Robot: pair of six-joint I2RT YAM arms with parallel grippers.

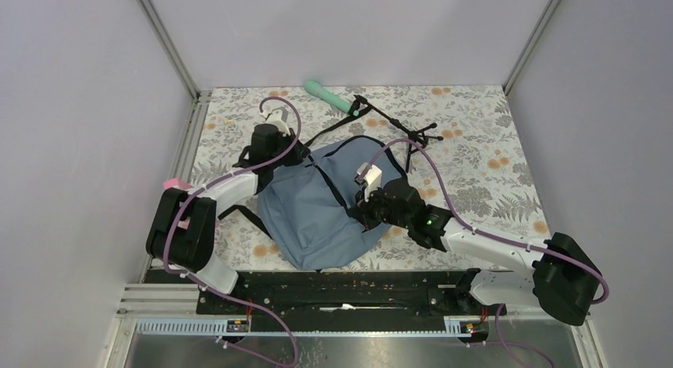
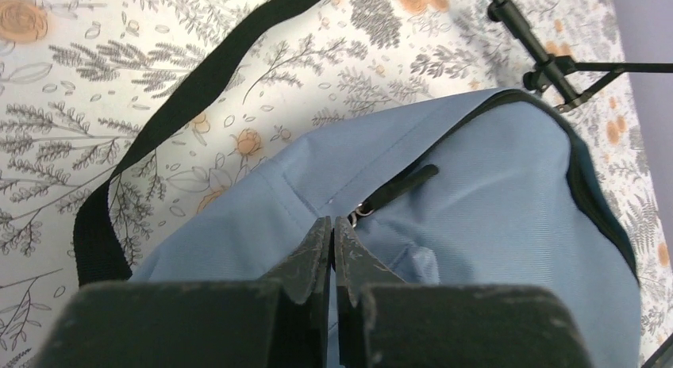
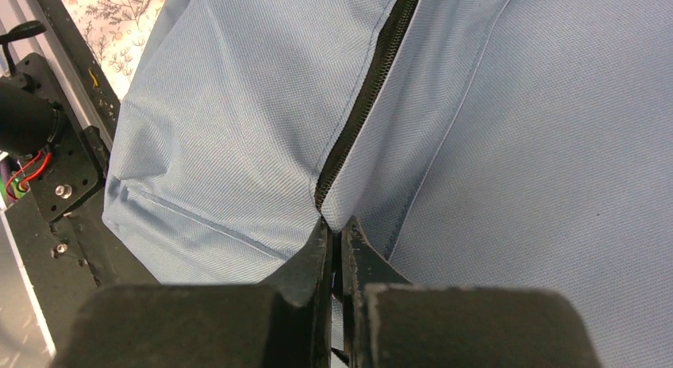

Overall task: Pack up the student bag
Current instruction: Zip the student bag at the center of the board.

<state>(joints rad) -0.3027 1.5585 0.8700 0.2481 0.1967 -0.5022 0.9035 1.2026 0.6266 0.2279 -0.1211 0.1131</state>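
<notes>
While 1 student bag (image 1: 317, 217) lies flat, L claw (image 2: 332, 227), R claw (image 3: 334, 228), each pinching its fabric

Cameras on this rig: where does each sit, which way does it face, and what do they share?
Top external: above and behind, looking down at table, student bag, both arms.
Left wrist: on the wrist, facing along left fingers shut on the student bag, strap beyond.
Right wrist: along right fingers shut on it at the zipper.
Shared: the student bag.
</notes>
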